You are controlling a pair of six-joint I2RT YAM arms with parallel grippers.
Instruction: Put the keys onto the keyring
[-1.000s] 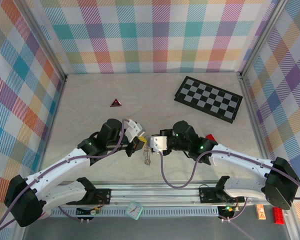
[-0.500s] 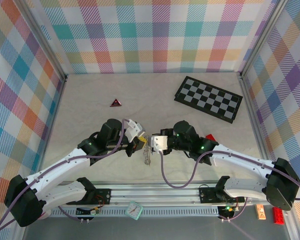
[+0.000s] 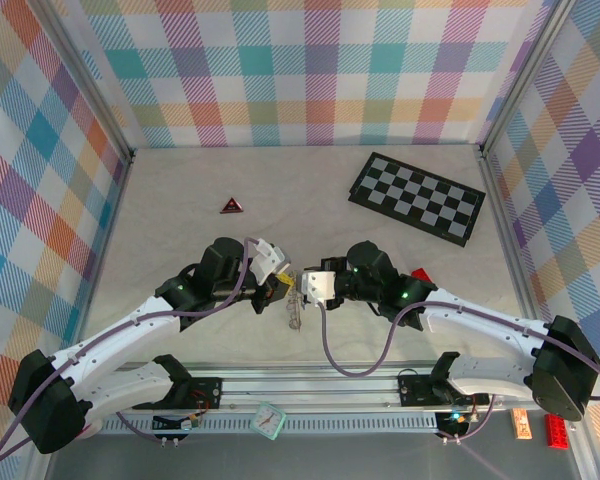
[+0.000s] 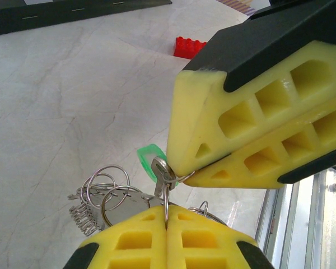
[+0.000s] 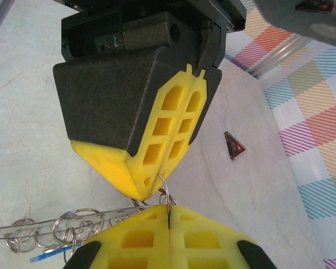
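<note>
My two grippers meet tip to tip over the middle of the table. The left gripper (image 3: 278, 287) (image 4: 167, 216) is shut on a thin silvery ring, the keyring (image 4: 167, 193). The right gripper (image 3: 305, 287) (image 5: 169, 216) is shut on the same small ring (image 5: 167, 193) from the other side. A flat silvery key head (image 4: 160, 170) sits on the ring right at the right gripper's pads (image 4: 213, 145). Below hangs a bunch of keys (image 4: 101, 199) (image 5: 56, 230) with more rings, a wire coil and a green tag (image 4: 147, 158).
A chequered board (image 3: 417, 197) lies at the back right. A small red-and-black triangle (image 3: 230, 205) (image 5: 234, 147) lies at the back left. A red brick (image 3: 420, 274) (image 4: 189, 46) sits beside the right arm. Plaid walls close in three sides.
</note>
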